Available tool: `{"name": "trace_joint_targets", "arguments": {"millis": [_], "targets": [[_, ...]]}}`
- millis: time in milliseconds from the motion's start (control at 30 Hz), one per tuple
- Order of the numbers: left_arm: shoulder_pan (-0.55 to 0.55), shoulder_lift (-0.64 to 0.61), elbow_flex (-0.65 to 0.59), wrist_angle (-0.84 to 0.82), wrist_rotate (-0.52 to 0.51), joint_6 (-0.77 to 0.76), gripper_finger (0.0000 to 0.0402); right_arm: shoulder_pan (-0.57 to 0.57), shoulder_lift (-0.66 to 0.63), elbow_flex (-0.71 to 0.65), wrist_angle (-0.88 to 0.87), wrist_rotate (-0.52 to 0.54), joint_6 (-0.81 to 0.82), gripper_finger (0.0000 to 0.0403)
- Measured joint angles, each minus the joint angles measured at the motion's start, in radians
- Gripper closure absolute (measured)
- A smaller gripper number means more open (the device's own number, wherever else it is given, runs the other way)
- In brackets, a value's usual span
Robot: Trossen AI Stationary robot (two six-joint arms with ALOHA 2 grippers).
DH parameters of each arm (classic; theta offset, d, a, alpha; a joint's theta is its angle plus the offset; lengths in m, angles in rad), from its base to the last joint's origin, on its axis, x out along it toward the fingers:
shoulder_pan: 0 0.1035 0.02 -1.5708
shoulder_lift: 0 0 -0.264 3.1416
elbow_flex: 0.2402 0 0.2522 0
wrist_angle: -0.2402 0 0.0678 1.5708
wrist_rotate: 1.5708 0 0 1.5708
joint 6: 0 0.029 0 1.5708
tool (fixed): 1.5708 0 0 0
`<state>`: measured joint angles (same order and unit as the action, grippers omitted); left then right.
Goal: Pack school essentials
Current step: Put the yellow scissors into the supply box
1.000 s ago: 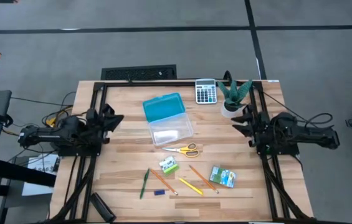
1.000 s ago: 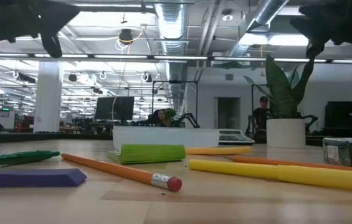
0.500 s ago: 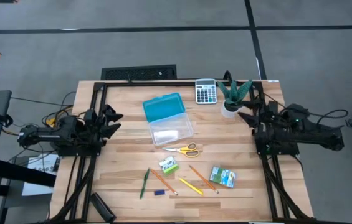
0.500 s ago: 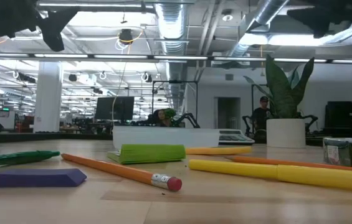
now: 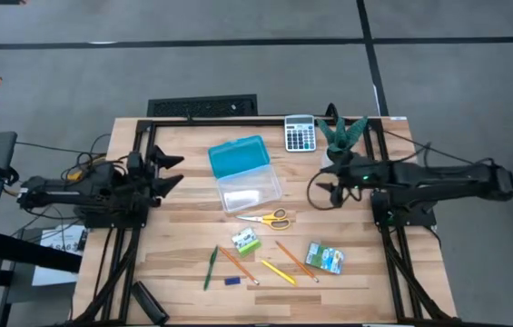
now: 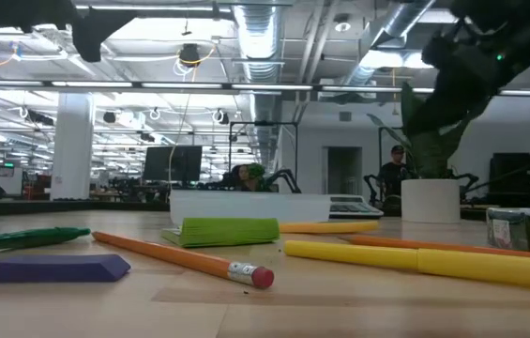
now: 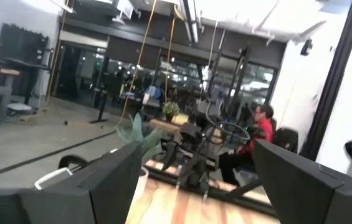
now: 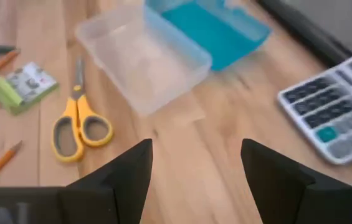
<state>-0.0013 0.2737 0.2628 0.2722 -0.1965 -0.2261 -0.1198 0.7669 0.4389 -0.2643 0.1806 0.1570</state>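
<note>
The school essentials lie on the near half of the table: yellow-handled scissors (image 5: 268,218), a green-white block (image 5: 245,241), orange and yellow pencils (image 5: 279,265), a green pen (image 5: 211,268), a tiny blue piece (image 5: 231,282) and a green-blue packet (image 5: 325,258). A clear box (image 5: 251,189) stands mid-table, its teal lid (image 5: 238,156) lying open behind it. My left gripper (image 5: 172,172) hovers open at the left edge, above the table. My right gripper (image 5: 329,187) hangs open right of the box, tipped down over bare wood (image 8: 194,168) between scissors (image 8: 79,124) and calculator (image 8: 331,112).
A grey calculator (image 5: 300,133) and a potted plant (image 5: 340,138) stand at the far right, just behind my right arm. A dark bar (image 5: 147,302) lies at the near left corner. Bare wood stretches between the box and each arm.
My right arm has reached from the right edge toward the table's middle and tipped its gripper downward. My left gripper has risen a little and its fingers have spread open. Nothing on the table has moved.
</note>
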Motion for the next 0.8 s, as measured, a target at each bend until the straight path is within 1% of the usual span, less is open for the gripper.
{"name": "trace_joint_targets", "arguments": {"millis": [167,300,433,567,700,800], "targets": [[0.000,0.065,0.000,0.004,0.001,0.002,0.0102,0.073,0.180,0.001,0.132,-0.042,-0.003,0.0143],[0.000,0.097,0.000,0.017,0.001,0.007,0.0102,0.131,0.303,0.001,0.265,-0.048,-0.008,0.0143],[0.000,0.107,0.000,0.027,0.001,0.008,0.0102,0.181,0.427,0.001,0.431,-0.048,-0.049,0.0143],[0.000,0.106,0.000,0.034,0.001,0.008,0.0102,0.202,0.537,0.006,0.620,-0.050,-0.073,0.0143],[0.000,0.106,0.000,0.034,0.001,0.005,0.0102,0.220,0.640,0.082,0.630,-0.050,-0.089,0.0143],[0.000,0.106,0.000,0.034,0.001,0.005,0.0102,0.238,0.723,0.154,0.560,-0.051,-0.110,0.0143]]}}
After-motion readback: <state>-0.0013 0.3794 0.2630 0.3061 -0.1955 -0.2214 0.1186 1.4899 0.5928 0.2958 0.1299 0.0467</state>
